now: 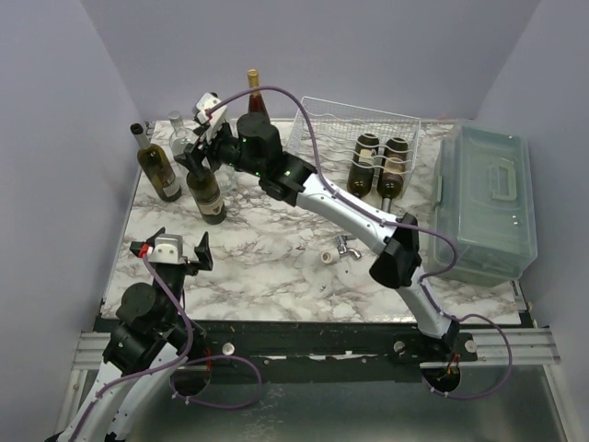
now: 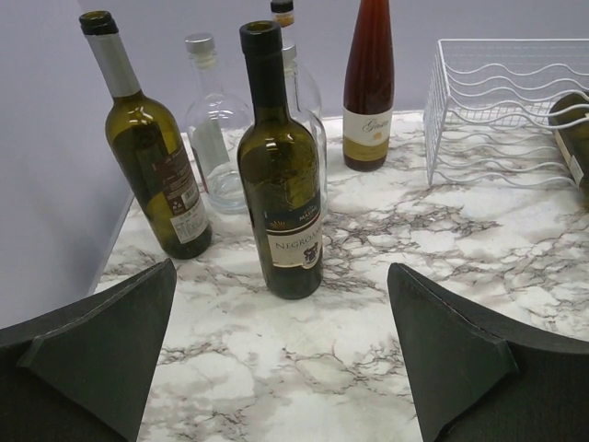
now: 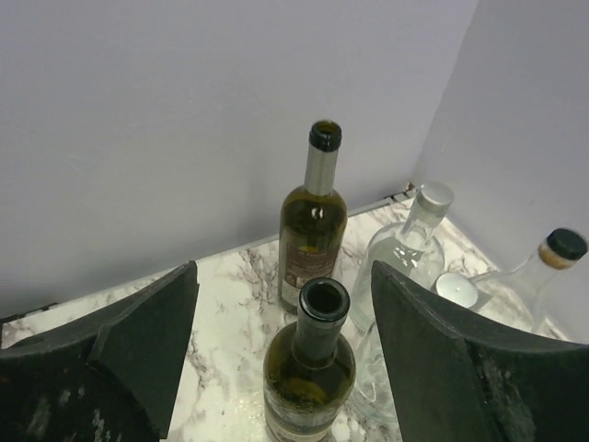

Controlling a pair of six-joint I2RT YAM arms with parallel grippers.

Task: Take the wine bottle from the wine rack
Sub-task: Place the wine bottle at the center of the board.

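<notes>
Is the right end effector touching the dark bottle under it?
Apart: the right wrist view shows the end effector open, gaps on both sides of the bottle.

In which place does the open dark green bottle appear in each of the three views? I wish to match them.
Top external: the open dark green bottle is in the upper left.
Left wrist: the bottle stands in the centre.
Right wrist: the bottle is at bottom centre, seen from above.
Shared landmark: the silver-necked bottle, standing beside it in all three.
</notes>
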